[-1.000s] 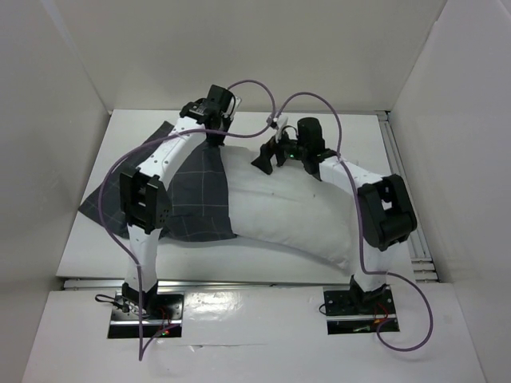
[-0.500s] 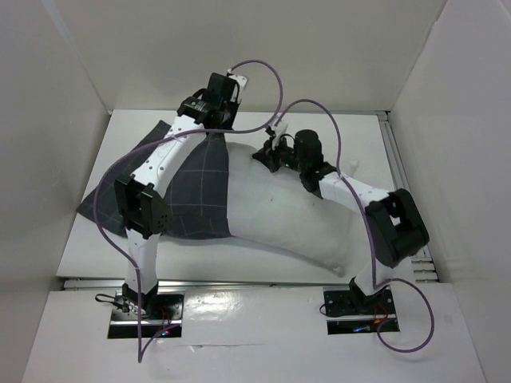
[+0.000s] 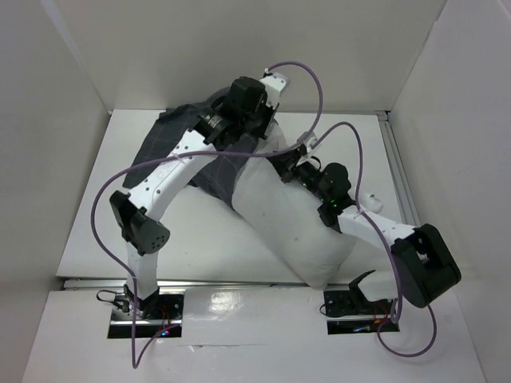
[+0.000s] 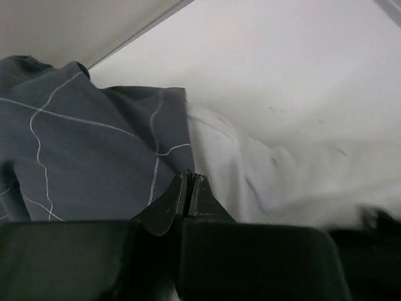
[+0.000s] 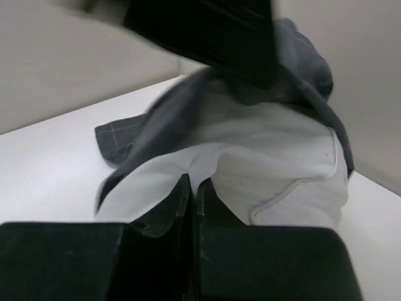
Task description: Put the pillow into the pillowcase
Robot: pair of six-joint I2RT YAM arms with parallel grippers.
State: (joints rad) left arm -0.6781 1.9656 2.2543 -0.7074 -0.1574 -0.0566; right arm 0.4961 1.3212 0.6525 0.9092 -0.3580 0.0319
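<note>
Over the table point(image 3: 192, 239), your left jaws are pinched shut on the pillowcase point(image 4: 81, 163), right jaws on the pillow point(image 3: 287, 231); lift the mouth wide and push the corner in.

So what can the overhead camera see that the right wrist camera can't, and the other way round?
Only the overhead view shows the whole left arm and right arm, their purple cables, the table, and the pillow stretching bare toward the table's near edge. Only the right wrist view shows, close up, the right gripper shut on a fold of the pillow's white fabric. Both show the pillowcase draped over the pillow's far end.
</note>
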